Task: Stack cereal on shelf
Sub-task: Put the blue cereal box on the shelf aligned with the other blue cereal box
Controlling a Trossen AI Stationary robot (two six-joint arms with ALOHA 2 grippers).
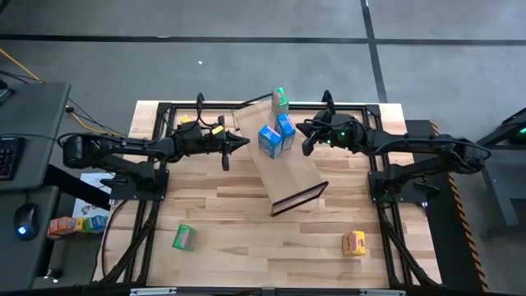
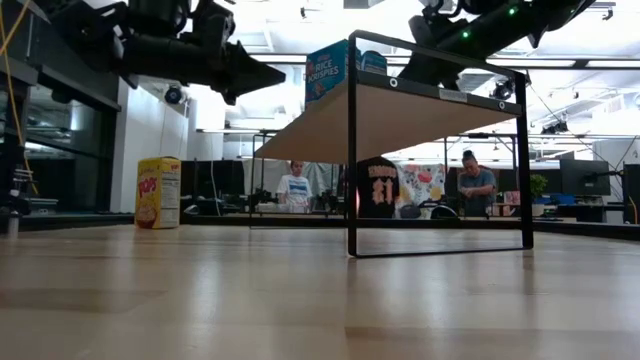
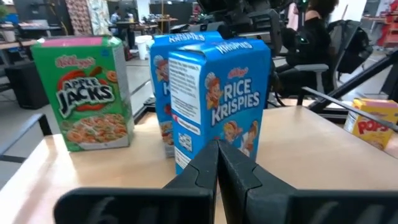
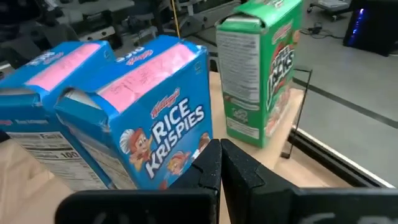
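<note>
Long light-wood shelf (image 1: 283,164) lying across the middle of the table (image 1: 246,222), long axis running from about 11 o'clock to 5 o'clock in the high view. Thin dark frame (image 1: 300,199) at the 5 o'clock end; in the low view that end stands raised on the frame, board running level toward the far side.

Three boxes standing upright on the far part of the shelf: two blue Rice Krispies boxes (image 1: 269,140) (image 1: 285,126) touching side by side, one green Apple Jacks box (image 1: 280,100) at 12 o'clock from them, near the board's far end.

Off the shelf, on the tabletop: one green box (image 1: 184,238) lying flat at about 8 o'clock from the shelf, one yellow box (image 1: 354,242) at about 4 o'clock. Sixth box, also yellow, on the table at the far left, behind the left arm.

Left gripper (image 1: 243,142) at 9 o'clock of the blue pair, just beside it, fingers pressed together, holding nothing, tip aimed at the nearer blue box. Right gripper (image 1: 306,148) at 3 o'clock of the same pair, near it, fingers likewise pressed together and empty.

Two people visible in the room beyond the table in the low view.
</note>
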